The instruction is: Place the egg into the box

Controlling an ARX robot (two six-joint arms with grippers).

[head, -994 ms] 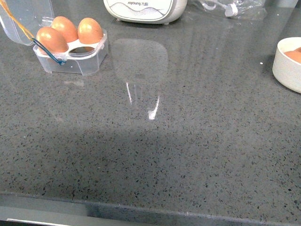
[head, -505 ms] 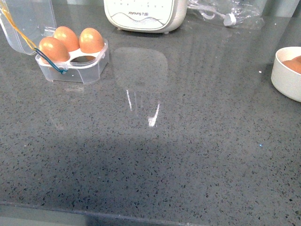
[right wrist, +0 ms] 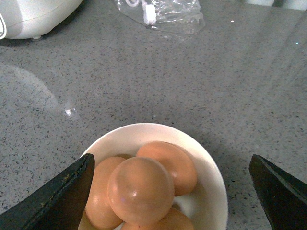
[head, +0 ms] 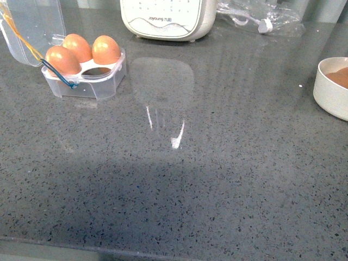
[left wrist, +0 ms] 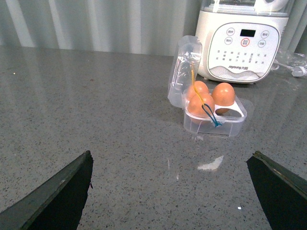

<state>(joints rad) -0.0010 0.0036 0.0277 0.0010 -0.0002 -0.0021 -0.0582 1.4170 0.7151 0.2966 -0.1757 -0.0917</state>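
The egg point(right wrist: 140, 189) I'm after lies on top of the heap in the round white bowl point(right wrist: 211, 191), resting on the other brown eggs point(right wrist: 168, 165) beneath it. I count at least three in there; a fourth may sit at the frame's edge, but it is cut off and I can't be sure.

My right tool point(right wrist: 170, 158) hangs directly above that bowl, its camera pointing steeply down. Its two dark fingers point(right wrist: 62, 189) are spread wide to either side of the bowl, touching nothing.

The bowl stands at the far right of the grey speckled surface point(head: 206, 179). The box point(head: 103, 84) is well apart from it, over at the far left. The box's clear lid point(head: 35, 24) is swung up and back, and a yellow loop point(head: 19, 32) and a blue loop point(head: 57, 75) trail over the front. Three eggs point(head: 106, 49) fill three cups, and the fourth cup point(head: 98, 69) is empty.

My left tool point(left wrist: 170, 158) is held low, looking across the surface at the box from some way off. Its fingers are likewise spread and hold nothing.

Behind the box stands a white Joyoung appliance point(head: 166, 16), with a clear plastic bag point(head: 255, 11) beside it. Neither arm shows in the front view.
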